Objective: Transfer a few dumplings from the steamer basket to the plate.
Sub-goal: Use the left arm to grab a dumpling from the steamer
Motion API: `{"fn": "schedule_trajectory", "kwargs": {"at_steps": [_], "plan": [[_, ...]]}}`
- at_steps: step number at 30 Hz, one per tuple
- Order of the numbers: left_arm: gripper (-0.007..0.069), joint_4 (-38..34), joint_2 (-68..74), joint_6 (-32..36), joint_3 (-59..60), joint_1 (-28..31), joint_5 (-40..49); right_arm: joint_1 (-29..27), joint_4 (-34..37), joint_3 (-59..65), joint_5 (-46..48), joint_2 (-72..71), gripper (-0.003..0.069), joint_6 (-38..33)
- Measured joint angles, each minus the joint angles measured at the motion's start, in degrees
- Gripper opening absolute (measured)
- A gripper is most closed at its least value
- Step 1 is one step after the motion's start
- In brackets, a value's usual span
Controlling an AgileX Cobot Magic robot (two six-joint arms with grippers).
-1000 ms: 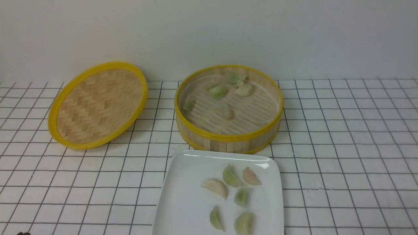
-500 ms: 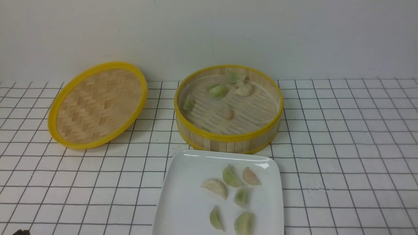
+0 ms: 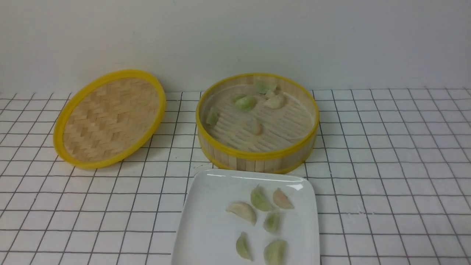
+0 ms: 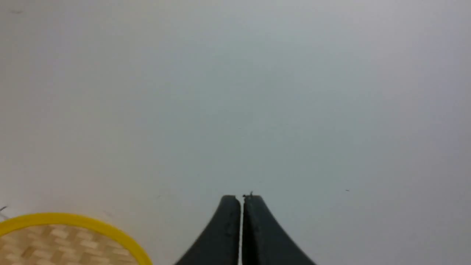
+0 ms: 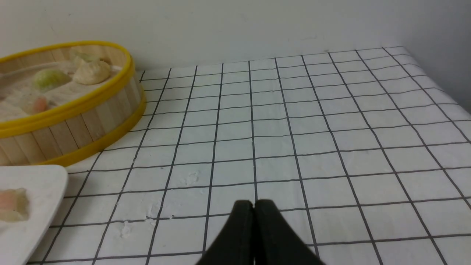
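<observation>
The steamer basket (image 3: pixel 257 156) stands at mid-table with several dumplings (image 3: pixel 245 103) inside; it also shows in the right wrist view (image 5: pixel 73 125). The white plate (image 3: pixel 209 224) lies just in front of it and holds several dumplings (image 3: pixel 243 211); its corner shows in the right wrist view (image 5: pixel 33 217). Neither gripper shows in the front view. My left gripper (image 4: pixel 241 198) is shut and empty, facing the wall above the lid. My right gripper (image 5: pixel 254 204) is shut and empty over the gridded cloth, to the right of the plate and basket.
The shallow woven lid (image 3: pixel 110 117) with a yellow rim leans at the back left; its rim shows in the left wrist view (image 4: pixel 73 221). A white gridded cloth (image 3: pixel 386 165) covers the table. A pale wall stands behind. The table edge shows at the far right (image 5: pixel 441 92).
A dark bit of the left arm at the front view's bottom-left corner has gone out of view. The dumplings, basket, plate and lid have not moved.
</observation>
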Motion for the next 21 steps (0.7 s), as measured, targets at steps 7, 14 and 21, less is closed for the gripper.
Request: {"fn": "schedule_trajectory", "kwargs": {"at_steps": [7, 14, 21], "plan": [[-0.0006, 10.30, 31.40, 6.79, -34.97, 0.00, 46.38, 0.00, 0.00, 0.00, 0.00, 0.00, -0.0015, -0.05], [-0.0006, 12.45, 70.85, 18.67, -64.42, -0.51, 77.09, 0.00, 0.00, 0.00, -0.04, 0.00, -0.0015, -0.16], [-0.0006, 21.02, 90.87, 15.54, -81.22, -8.90, 79.04, 0.00, 0.00, 0.00, -0.04, 0.00, -0.0015, -0.16]]}}
